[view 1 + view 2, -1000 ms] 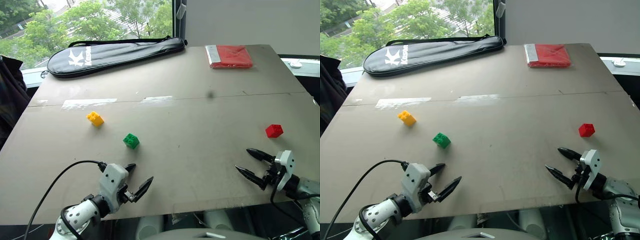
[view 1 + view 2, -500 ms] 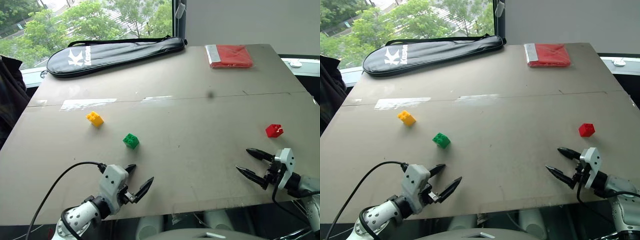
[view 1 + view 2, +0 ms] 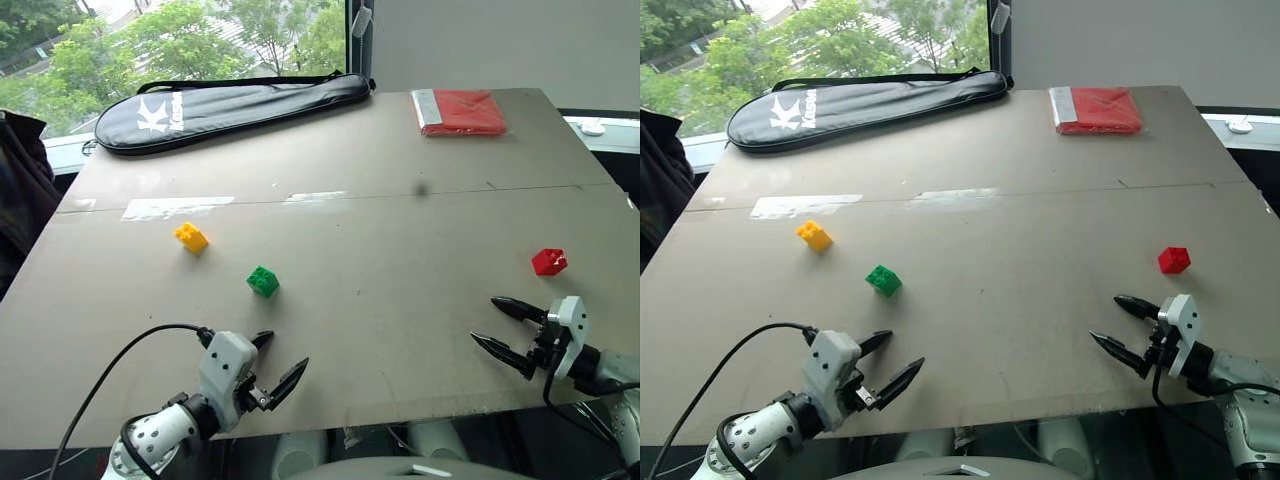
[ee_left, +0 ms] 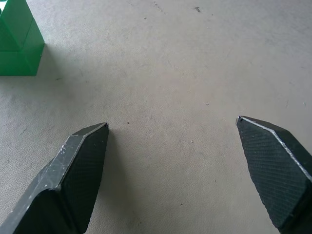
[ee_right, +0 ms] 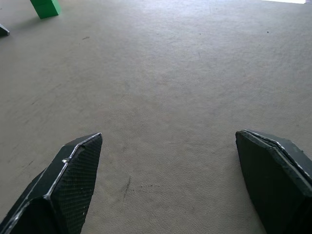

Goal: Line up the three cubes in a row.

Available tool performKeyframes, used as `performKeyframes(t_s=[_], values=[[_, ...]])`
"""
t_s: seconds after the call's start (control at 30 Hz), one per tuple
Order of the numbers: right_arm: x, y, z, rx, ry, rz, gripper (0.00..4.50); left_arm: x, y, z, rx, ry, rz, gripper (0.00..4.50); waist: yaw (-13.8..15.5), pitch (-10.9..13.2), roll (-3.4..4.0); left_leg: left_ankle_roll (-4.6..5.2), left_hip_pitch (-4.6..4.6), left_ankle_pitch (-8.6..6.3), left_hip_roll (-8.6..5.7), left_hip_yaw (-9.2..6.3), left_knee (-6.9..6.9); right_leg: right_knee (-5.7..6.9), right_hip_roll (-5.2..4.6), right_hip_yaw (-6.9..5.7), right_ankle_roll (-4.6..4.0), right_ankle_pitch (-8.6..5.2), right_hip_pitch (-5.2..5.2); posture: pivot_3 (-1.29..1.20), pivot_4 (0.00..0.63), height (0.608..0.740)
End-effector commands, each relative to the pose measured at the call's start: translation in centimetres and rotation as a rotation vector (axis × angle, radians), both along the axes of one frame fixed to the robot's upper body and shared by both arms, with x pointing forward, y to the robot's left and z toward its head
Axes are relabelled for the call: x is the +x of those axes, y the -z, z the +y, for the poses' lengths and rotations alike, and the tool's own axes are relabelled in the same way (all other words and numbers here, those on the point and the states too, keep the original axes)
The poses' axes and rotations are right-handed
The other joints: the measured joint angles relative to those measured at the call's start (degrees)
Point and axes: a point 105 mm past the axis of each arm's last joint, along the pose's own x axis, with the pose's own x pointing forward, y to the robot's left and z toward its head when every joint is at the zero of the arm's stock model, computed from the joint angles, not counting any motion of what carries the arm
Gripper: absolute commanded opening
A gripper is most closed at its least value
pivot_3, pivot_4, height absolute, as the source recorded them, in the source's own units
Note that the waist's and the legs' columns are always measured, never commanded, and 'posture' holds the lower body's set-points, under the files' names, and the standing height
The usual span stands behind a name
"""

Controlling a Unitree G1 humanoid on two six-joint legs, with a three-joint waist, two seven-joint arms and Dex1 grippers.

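Near table front edge: left fingers (image 3: 278,361) spread, empty; right fingers (image 3: 507,328) spread, empty, angled inward.

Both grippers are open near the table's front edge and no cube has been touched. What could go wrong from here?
The red cube lies far from the yellow and green ones, so carrying it across risks a drop. The right gripper points left, past red, so it may need turning. The left gripper could knock green while closing in.

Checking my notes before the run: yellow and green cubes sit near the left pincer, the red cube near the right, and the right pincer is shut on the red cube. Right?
Not quite. The right pincer is open and empty; the red cube lies apart from it, as the left eye view shows. The rest holds.
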Motion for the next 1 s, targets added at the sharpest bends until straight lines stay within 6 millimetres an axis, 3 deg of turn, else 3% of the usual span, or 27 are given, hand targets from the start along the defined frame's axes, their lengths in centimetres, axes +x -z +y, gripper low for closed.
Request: performKeyframes(t_s=[0.03, 0.2, 0.5, 0.63, 0.8, 1.0], values=[[-0.4, 0.0, 0.1, 0.005, 0.019, 0.001, 4.50, -0.1, -0.4, -1.0, -0.030, 0.082, 0.010, 4.29, 0.06, 0.01, -0.01, 0.00, 0.00, 0.00, 0.00, -0.01, 0.00, 0.00, 0.00, -0.01, 0.00, 0.00, 0.00, 0.00, 0.150, 0.707], [0.0, -1.2, -1.9, 0.051, 0.198, -0.032, 4.50, 1.2, -2.6, -3.1, 0.004, 0.295, -0.062, 4.29, 0.57, 0.11, 0.10, 0.00, -0.05, 0.00, -0.01, -0.06, 0.02, 0.01, 0.01, -0.06, -0.01, 0.00, 0.00, 0.00, 0.150, 0.707], [1.7, -2.0, -7.3, -0.013, 0.640, -0.069, 4.50, 3.7, -8.7, -7.2, -0.020, 0.586, -0.223, 4.29, 0.97, 0.26, 0.31, 0.00, -0.11, 0.01, -0.16, 0.08, 0.14, 0.06, 0.01, 0.17, -0.01, 0.03, 0.01, 0.00, 0.150, 0.707], [2.9, -2.5, -9.3, -0.025, 0.801, -0.084, 4.50, 4.1, -9.1, -7.7, -0.011, 0.624, -0.221, 4.29, 0.78, 0.33, 0.42, 0.00, -0.10, 0.01, -0.26, 0.05, 0.13, 0.09, 0.07, 0.17, -0.03, 0.04, 0.00, 0.00, 0.150, 0.707], [4.8, -3.0, -10.3, -0.012, 0.877, -0.110, 4.50, 4.3, -9.5, -8.0, -0.022, 0.652, -0.218, 4.29, 0.51, 0.35, 0.42, 0.00, -0.07, 0.02, -0.31, 0.06, 0.13, 0.15, 0.10, 0.20, -0.03, 0.03, 0.00, 0.00, 0.150, 0.707], [6.7, -3.4, -9.9, 0.010, 0.859, -0.154, 4.50, 4.6, -10.0, -8.3, -0.039, 0.664, -0.224, 4.29, 0.11, 0.37, 0.43, 0.01, -0.07, 0.02, -0.36, 0.06, 0.15, 0.20, 0.08, 0.22, -0.08, 0.07, 0.00, 0.00, 0.150, 0.707]])
